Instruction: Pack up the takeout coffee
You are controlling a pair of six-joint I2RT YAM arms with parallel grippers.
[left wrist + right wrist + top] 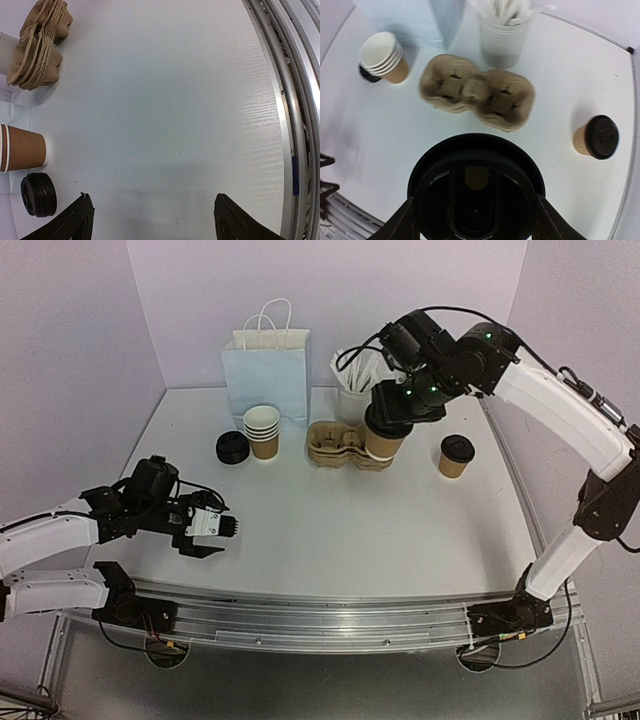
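My right gripper [392,412] is shut on a lidded takeout coffee cup [385,437] and holds it in the air over the stack of brown pulp cup carriers [340,447]. From the right wrist, the cup's black lid [476,192] fills the space between my fingers, with the carriers [477,92] beyond it. A second lidded cup [456,455] stands on the table to the right. A stack of empty kraft cups [263,430] and a pile of black lids [232,447] sit to the left of the carriers. My left gripper [222,537] hovers open and empty at the front left.
A pale blue paper bag [266,368] stands at the back, with a white holder of sticks [352,390] to its right. The left wrist view shows the cup stack [22,148], lids [39,195] and carriers [40,45]. A metal rail [330,615] runs along the near edge.
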